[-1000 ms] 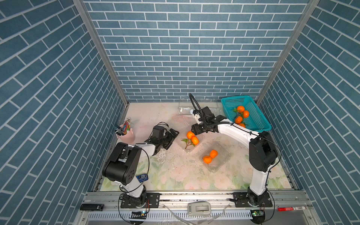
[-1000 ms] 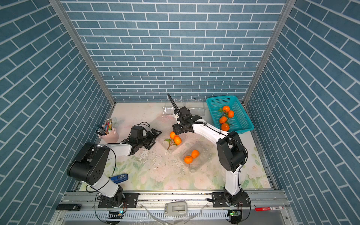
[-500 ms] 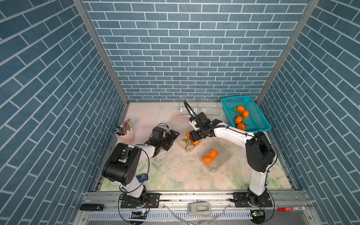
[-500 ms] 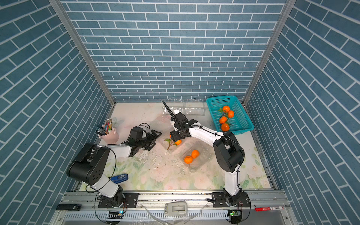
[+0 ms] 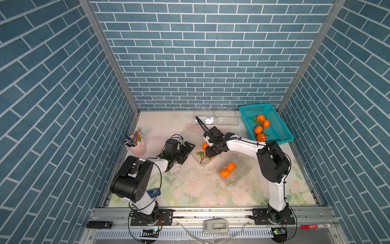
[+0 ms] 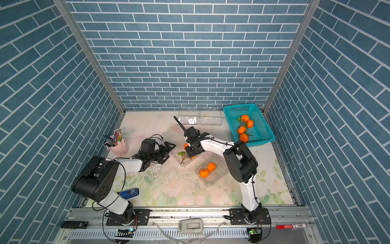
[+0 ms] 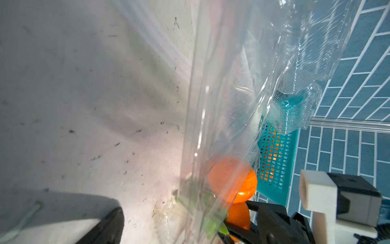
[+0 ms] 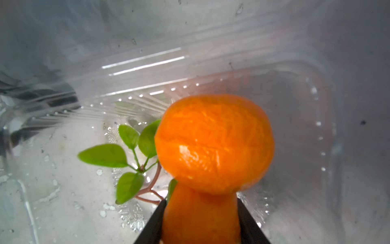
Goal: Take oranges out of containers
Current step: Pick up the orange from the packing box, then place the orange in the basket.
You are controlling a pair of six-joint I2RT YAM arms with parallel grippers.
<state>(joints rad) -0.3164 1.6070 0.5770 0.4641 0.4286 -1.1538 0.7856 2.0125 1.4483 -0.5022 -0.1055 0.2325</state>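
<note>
Orange pair (image 8: 214, 143) sits inside a clear container (image 8: 147, 67) on the table (image 5: 190, 190), your right pincer (image 8: 200, 201) clamped on its nearer fruit. At the container's nine o'clock, your left pincer (image 5: 188, 154) stands spread wide, holding nothing.

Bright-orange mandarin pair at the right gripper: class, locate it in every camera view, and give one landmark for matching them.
In a top view: joined pair of bright-orange mandarins mid-table, mostly hidden under the right gripper.
In a top view: same mid-table spot.
Left wrist: low, behind the clear plastic clamshell wall.
Right wrist: central, lower fruit inside the right gripper.
Landmark: green leafy sprig beside the pair.
</note>
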